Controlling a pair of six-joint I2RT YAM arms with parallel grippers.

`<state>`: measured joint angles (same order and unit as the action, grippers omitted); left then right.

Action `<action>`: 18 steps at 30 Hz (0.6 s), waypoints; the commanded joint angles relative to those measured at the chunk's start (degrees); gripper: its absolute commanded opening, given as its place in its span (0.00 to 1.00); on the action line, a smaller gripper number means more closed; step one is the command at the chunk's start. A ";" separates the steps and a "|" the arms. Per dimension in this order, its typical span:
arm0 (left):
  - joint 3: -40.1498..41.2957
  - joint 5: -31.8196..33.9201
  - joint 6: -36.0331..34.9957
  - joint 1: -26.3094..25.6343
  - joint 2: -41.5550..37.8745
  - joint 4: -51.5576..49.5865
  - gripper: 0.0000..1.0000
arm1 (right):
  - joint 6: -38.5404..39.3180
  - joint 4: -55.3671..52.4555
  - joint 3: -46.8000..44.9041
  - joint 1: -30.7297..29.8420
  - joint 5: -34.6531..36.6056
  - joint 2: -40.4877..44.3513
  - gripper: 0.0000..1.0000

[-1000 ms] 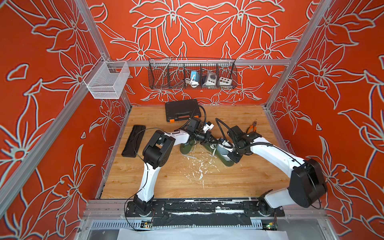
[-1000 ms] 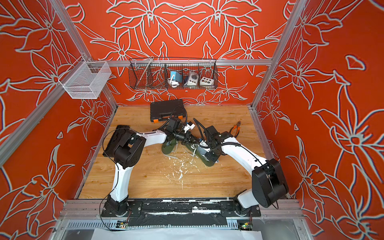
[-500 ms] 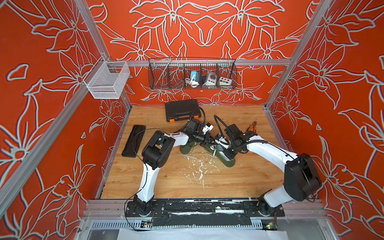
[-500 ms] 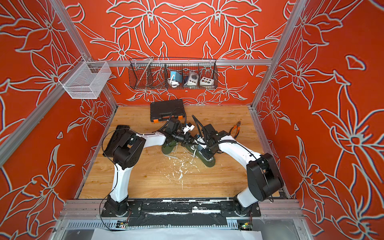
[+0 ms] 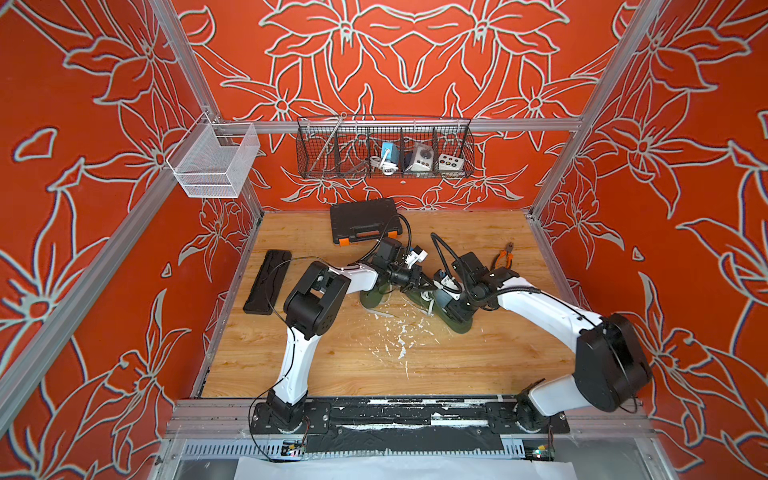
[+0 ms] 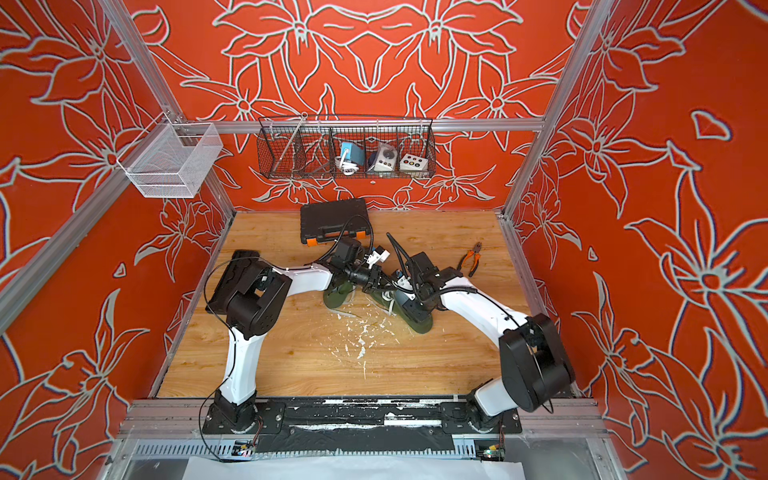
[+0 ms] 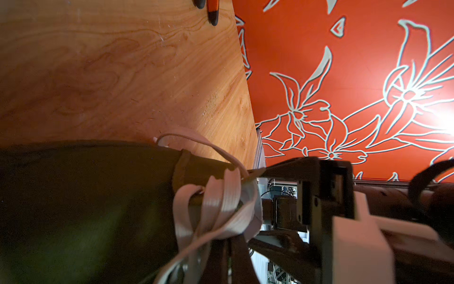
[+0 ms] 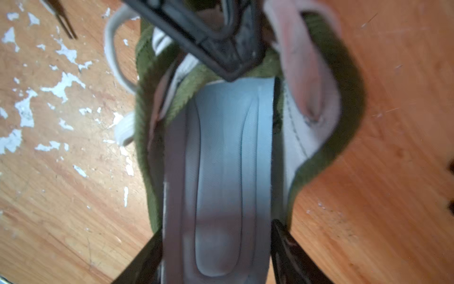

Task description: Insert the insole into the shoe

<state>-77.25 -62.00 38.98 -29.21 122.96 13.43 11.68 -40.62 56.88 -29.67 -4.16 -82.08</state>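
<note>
Two grippers meet at the green shoe (image 5: 460,325), mid-frame in both top views; the grey insole (image 8: 221,159) lies inside it. The right gripper (image 8: 217,228) stands spread astride the insole's heel, and the left gripper (image 8: 231,71) is pressed together at the tongue (image 8: 194,91).

No lettering, label, brand or number is legible on the shoe (image 8: 350,115), insole (image 8: 221,172), black case (image 5: 365,218) or wire basket (image 5: 332,162).

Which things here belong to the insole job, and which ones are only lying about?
For the job: green shoe, grey insole inside it, left claw, right claw.

Only lying about: other green shoe, black tool case, pliers, flat black tray, black wire basket.
</note>
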 commanded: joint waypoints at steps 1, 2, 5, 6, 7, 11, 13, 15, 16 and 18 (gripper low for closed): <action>-1.71 -1.11 -1.01 -0.36 -2.04 -0.69 0.00 | -3.20 -3.13 -0.85 -0.12 2.77 6.12 0.71; -1.79 -1.11 -1.01 -0.32 -2.02 -0.69 0.00 | -4.09 -3.59 -1.12 -0.20 3.29 7.63 0.72; -1.94 -1.07 -0.92 -0.32 -1.76 -0.69 0.00 | -7.79 -5.36 -1.38 -0.18 4.44 11.50 0.74; -1.96 -1.02 -0.84 -0.32 -1.68 -0.60 0.00 | -9.64 -5.24 -1.33 -0.35 4.75 12.67 0.74; -2.07 -1.02 -0.75 -0.32 -1.67 -0.51 0.00 | -12.13 -5.32 -0.97 -0.32 4.91 13.57 0.74; -2.09 -0.84 -0.75 -0.32 -1.68 -0.56 0.00 | -20.02 -7.95 1.73 -0.39 4.74 12.61 0.64; -2.13 -0.89 -0.59 -0.32 -1.56 -0.60 0.00 | -24.26 -10.11 3.37 -0.39 2.20 10.54 0.51; -2.16 -0.84 -0.66 -0.32 -1.58 -0.60 0.00 | -28.54 -9.77 3.06 -0.84 -0.02 9.15 0.43; -2.12 -0.85 -0.66 -0.32 -1.63 -0.69 0.00 | -29.77 -8.61 2.21 -0.93 -0.53 8.77 0.41; -1.99 -0.88 -0.71 -0.32 -1.83 -0.69 0.00 | -31.93 -5.81 0.60 -0.99 -1.03 7.62 0.38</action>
<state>-77.89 -61.73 38.79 -29.26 122.96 12.47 -12.78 -47.33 58.59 -30.20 -3.27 -73.45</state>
